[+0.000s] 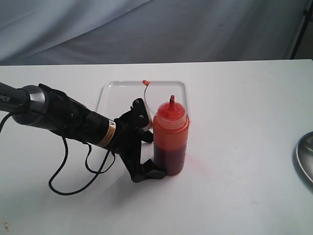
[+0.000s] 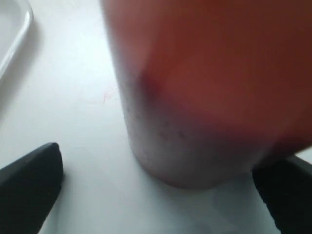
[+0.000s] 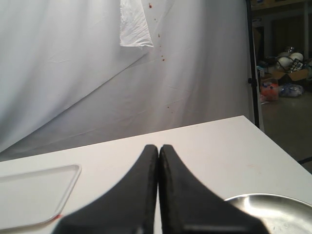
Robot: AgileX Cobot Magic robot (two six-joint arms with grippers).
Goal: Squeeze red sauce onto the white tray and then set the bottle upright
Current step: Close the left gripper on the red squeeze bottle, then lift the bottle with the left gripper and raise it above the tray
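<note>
The bottle stands upright on the bench just before the tray, between fingers of the released left hand. Its arm shows "PER"; open bench lies rightward to a dish near its edge, by the clenched right hand.

**Soft, even light; one view badly blurred**

In the exterior view the light is diffuse and a little cool. The white worktop is bright but has no glare. The translucent orange-red plastic squeeze bottle throws only a faint, short shadow at its base. In the left wrist view this bottle is strongly out of focus. The right wrist view is sharper, and there the round grey metal dish shows a pale reflection.
</note>
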